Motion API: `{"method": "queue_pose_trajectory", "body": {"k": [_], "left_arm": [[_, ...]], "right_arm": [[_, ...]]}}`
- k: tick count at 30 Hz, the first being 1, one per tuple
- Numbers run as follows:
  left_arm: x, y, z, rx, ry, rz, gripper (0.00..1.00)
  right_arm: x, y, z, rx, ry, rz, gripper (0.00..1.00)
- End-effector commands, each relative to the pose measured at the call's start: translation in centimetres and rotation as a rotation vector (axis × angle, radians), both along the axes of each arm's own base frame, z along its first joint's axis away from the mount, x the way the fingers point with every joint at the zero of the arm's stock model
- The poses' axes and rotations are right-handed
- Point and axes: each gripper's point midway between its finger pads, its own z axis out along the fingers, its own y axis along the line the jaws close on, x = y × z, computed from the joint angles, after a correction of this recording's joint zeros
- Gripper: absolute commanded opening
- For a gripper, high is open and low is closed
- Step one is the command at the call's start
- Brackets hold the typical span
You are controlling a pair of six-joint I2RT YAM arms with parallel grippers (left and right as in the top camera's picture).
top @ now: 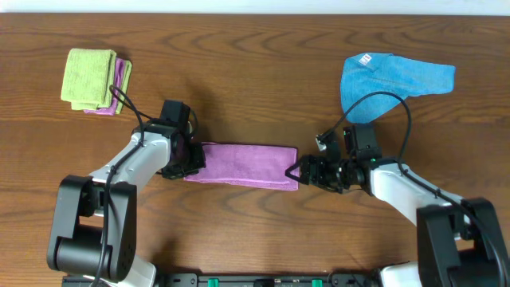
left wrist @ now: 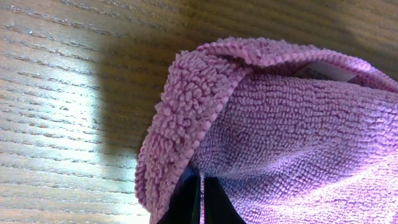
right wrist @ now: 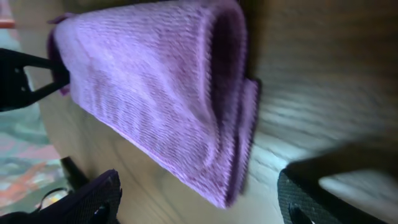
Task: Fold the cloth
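A purple cloth (top: 241,164) lies folded into a long strip at the table's middle front. My left gripper (top: 190,157) is shut on its left end; in the left wrist view the closed fingertips (left wrist: 201,193) pinch the fluffy purple edge (left wrist: 292,124). My right gripper (top: 298,172) is open at the cloth's right end, not holding it. In the right wrist view the purple cloth's folded end (right wrist: 168,93) lies ahead of the spread fingers (right wrist: 199,202).
A folded green cloth on a pink one (top: 94,78) sits at the back left. A blue cloth (top: 390,80) lies crumpled at the back right. Wood table (top: 255,72) all around; its front edge is close behind the arms.
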Motion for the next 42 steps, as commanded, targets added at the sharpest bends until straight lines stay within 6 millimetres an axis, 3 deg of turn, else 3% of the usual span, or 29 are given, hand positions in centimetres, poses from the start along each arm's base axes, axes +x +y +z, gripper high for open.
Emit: {"method": "queue_pose_trajectory", "body": {"k": [1,5,8,10,16,18,20,23,28,33,35,37,38,42], "left_arm": [[-1.0,0.9,-1.4,0.051,0.047,0.002,0.06],[-1.0,0.6,-1.3,0.035,0.046,0.004,0.06],[-1.0,0.6,-1.3,0.035,0.046,0.003,0.06],[-1.0,0.6,-1.3,0.035,0.047,0.003,0.06],[-0.9,0.6,-1.0,0.035,0.045,0.004,0.06],[-0.7,0.7,-0.2,0.036,0.039,0.006,0.05],[0.0,0.8,1.7,0.041,0.013,0.005,0.06],[1.4,1.0,6.1,0.052,-0.070,0.011,0.06],[2.2,1.4,14.4,0.045,-0.264,0.023,0.06],[-0.1,1.8,21.2,0.011,-0.437,0.033,0.06],[-1.5,2.0,23.0,0.001,-0.490,0.035,0.06],[-3.0,2.3,24.5,-0.008,-0.537,0.037,0.06],[-3.9,2.5,25.3,-0.013,-0.566,0.038,0.06],[-5.8,2.7,26.8,-0.025,-0.617,0.040,0.06]], "right_arm": [[-0.6,0.3,-1.8,-0.021,0.061,-0.009,0.80],[-0.2,1.6,-2.1,-0.007,0.051,-0.004,0.78],[0.2,2.5,-1.7,0.006,0.019,0.011,0.70],[0.4,2.7,-1.6,0.005,0.010,0.012,0.57],[1.4,2.2,-1.4,-0.015,0.000,-0.011,0.03],[1.7,1.9,-1.1,-0.020,0.010,-0.022,0.02],[2.3,1.3,-0.7,-0.041,0.018,-0.028,0.01],[2.9,-0.4,-0.2,-0.129,0.045,-0.024,0.02],[3.1,-6.5,1.5,-0.513,0.143,-0.051,0.01],[3.6,-13.0,6.4,-0.938,0.182,-0.197,0.01],[4.1,-12.8,8.1,-0.991,0.146,-0.212,0.01],[4.7,-10.9,8.6,-0.980,0.095,-0.187,0.01],[4.9,-8.9,8.5,-0.968,0.051,-0.162,0.01],[4.8,-4.1,7.4,-0.955,-0.026,-0.061,0.02]]}}
